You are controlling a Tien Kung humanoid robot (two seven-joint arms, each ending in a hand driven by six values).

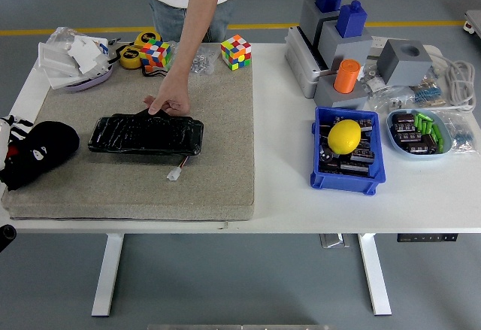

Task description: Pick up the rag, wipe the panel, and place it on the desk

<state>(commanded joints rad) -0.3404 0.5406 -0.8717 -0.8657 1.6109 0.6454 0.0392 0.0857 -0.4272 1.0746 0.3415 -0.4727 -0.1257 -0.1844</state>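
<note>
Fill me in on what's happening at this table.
A person's hand presses on the far edge of the black panel, steadying it on the grey mat. At the mat's left edge the robot's left hand is at the black rag, short of the panel, so no wiping yet. The right arm is out of view.

A black panel [146, 134] is laid flat on a beige mat [218, 172] covering the left half of the white table [421, 210]. Its far edge is pressed by a person's hand [170, 101], reached down from the far side. At the left edge, a black rag [41, 149] is bunched at the left hand [15, 153]. A blue bin [347, 181] with a yellow lemon [345, 136] is seen to the right.
</note>
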